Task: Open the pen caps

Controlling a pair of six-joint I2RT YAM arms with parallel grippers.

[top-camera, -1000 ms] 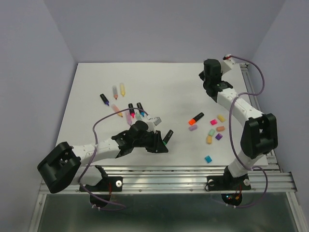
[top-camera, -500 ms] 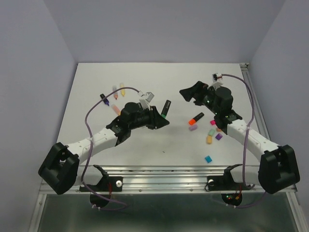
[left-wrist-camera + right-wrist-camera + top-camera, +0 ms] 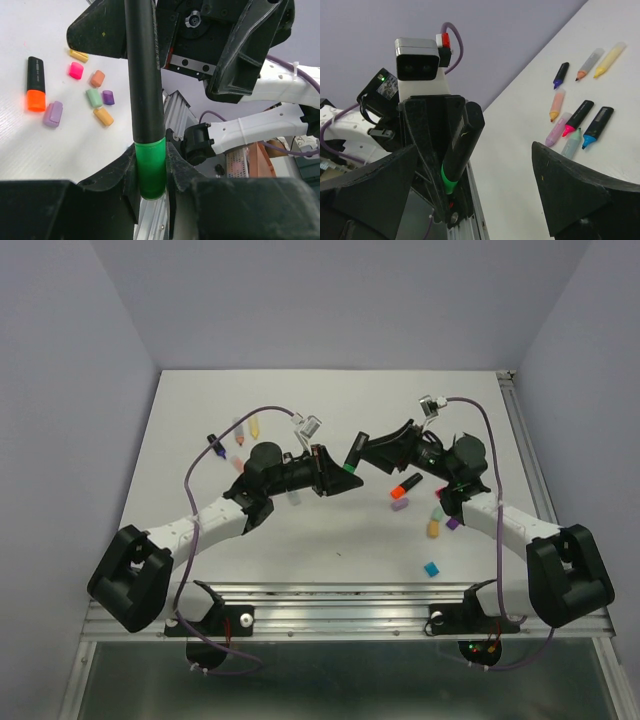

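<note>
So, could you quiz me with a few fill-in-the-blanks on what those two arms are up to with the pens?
1. The left gripper is clamped on a ____ cap.
2. The right gripper has its fingers ____, gripping nothing.
3. The black pen lying on the table has an ____ end.
Missing words: green; open; orange.

The black pen [image 3: 144, 75] sits between the right claw's [image 3: 370, 447] spread fingers [image 3: 570, 195]; caps [image 3: 433, 529] litter the table [image 3: 330, 400].
</note>
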